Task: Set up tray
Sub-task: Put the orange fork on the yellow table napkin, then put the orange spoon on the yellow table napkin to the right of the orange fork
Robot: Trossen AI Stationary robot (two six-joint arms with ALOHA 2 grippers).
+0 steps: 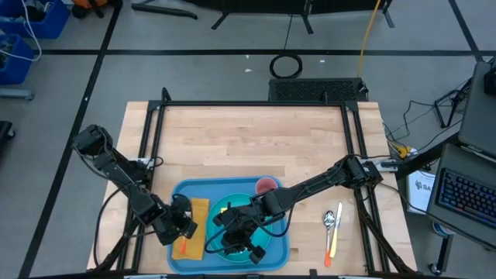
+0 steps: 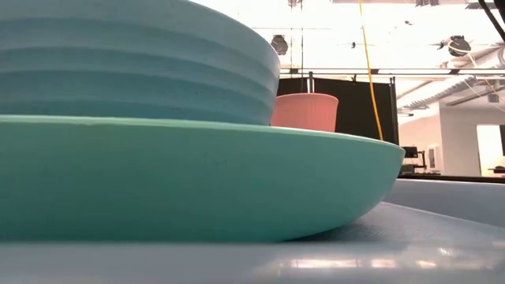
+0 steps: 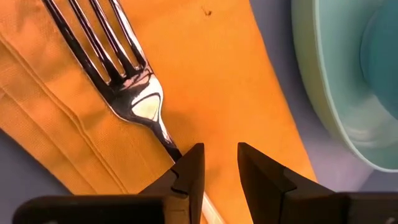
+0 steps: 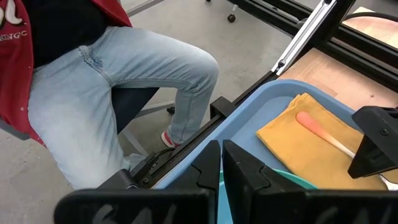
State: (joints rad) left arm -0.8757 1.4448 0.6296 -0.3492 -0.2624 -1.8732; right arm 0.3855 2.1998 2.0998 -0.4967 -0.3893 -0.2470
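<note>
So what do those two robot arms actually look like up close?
Both are dark, nearly black, jointed arms with thin black cables looping alongside. The left gripper ends in two blocky, matte black fingers with flat, squared inner faces and stepped notches. The right gripper has the same pair of black angular fingers. No markings or labels show on either.

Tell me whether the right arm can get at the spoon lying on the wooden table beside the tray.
Probably yes: the silver metal spoon lies uncovered on the table, right of the blue plastic tray, with nothing between it and the right pincer.
</note>
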